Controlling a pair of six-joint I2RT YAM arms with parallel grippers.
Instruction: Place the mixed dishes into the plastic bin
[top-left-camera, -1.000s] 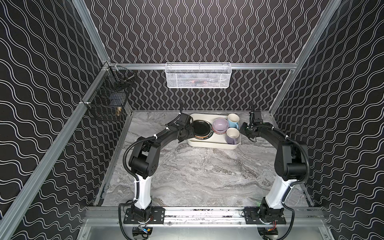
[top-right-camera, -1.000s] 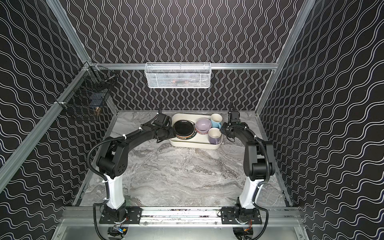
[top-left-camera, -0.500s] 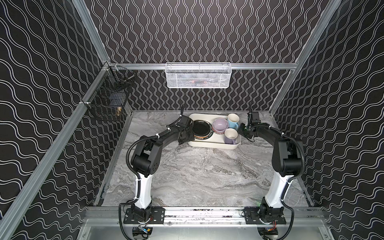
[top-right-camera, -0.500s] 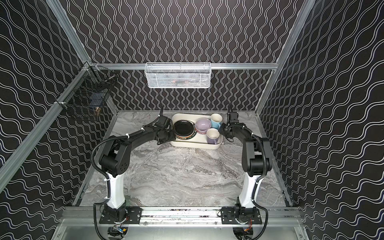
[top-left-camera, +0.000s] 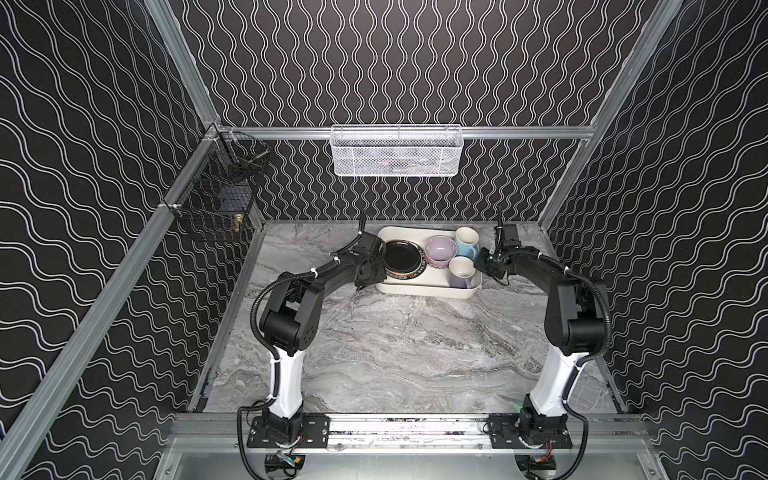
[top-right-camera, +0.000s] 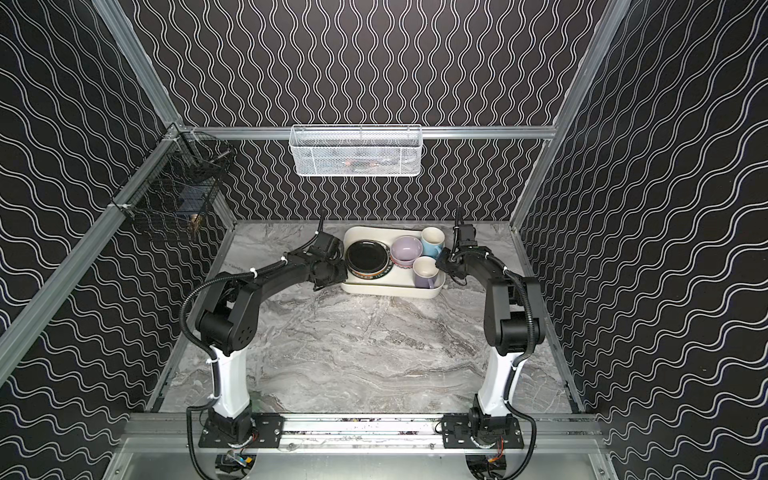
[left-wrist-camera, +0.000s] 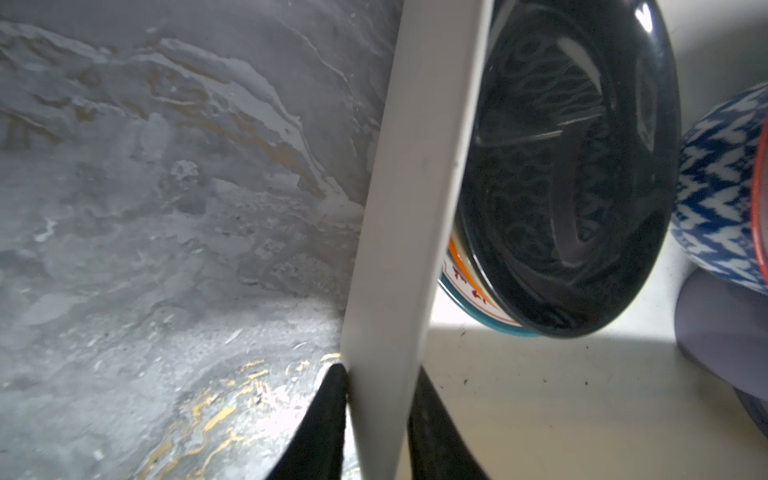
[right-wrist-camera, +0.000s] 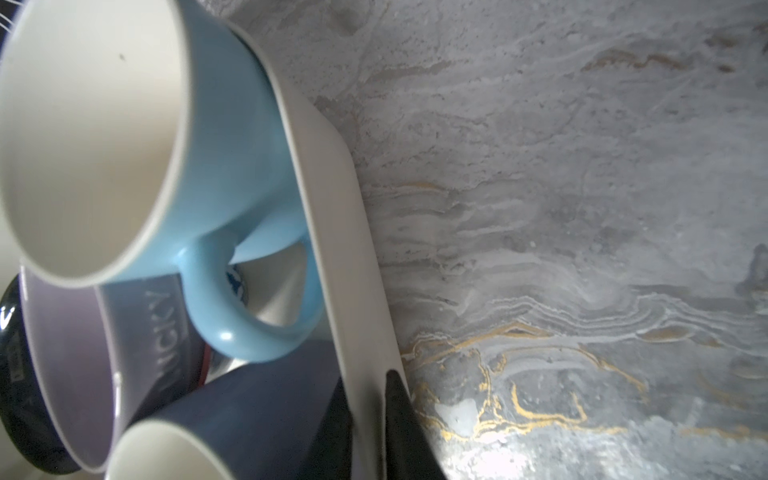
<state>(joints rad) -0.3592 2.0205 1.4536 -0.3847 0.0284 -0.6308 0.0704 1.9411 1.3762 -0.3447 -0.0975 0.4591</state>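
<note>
Black walls with wavy white lines enclose a grey marble tabletop (top-left-camera: 395, 332) in both top views. At its far side sits the cream-white shallow rectangular plastic bin (top-left-camera: 428, 289), holding the dishes: a stack of plates topped by a glossy black plate (top-left-camera: 401, 257), a lilac bowl (top-left-camera: 440, 248) nested in a patterned bowl, a light-blue mug (top-left-camera: 466, 243) in the far corner and a lilac mug (top-left-camera: 461, 271) in the near corner. The left hand (top-left-camera: 371, 272) meets the bin's left rim; the right hand (top-left-camera: 483, 264) meets its right rim by the lilac mug. A white wire-mesh basket (top-left-camera: 397, 151) hangs on the back rail and a black wire basket (top-left-camera: 216, 199) on the left rail. The same layout shows again, with bin (top-right-camera: 390, 289), left hand (top-right-camera: 337, 272) and right hand (top-right-camera: 441, 262).

From the left wrist view, the left hand (left-wrist-camera: 376, 419) pinches the bin's cream wall (left-wrist-camera: 411, 208), one dark finger (left-wrist-camera: 324, 428) outside over the marble, the other inside. Beyond lie the black plate (left-wrist-camera: 573, 187) over orange and teal plate edges, and the blue-and-white patterned bowl (left-wrist-camera: 719, 199).

From the right wrist view, the right hand (right-wrist-camera: 368, 424) pinches the bin's rim (right-wrist-camera: 336, 232), with one finger (right-wrist-camera: 403, 424) outside and the other inside against the lilac mug (right-wrist-camera: 249, 407). The light-blue mug (right-wrist-camera: 124, 137) stands just inside the rim, the lettered lilac bowl (right-wrist-camera: 83, 353) behind it.
</note>
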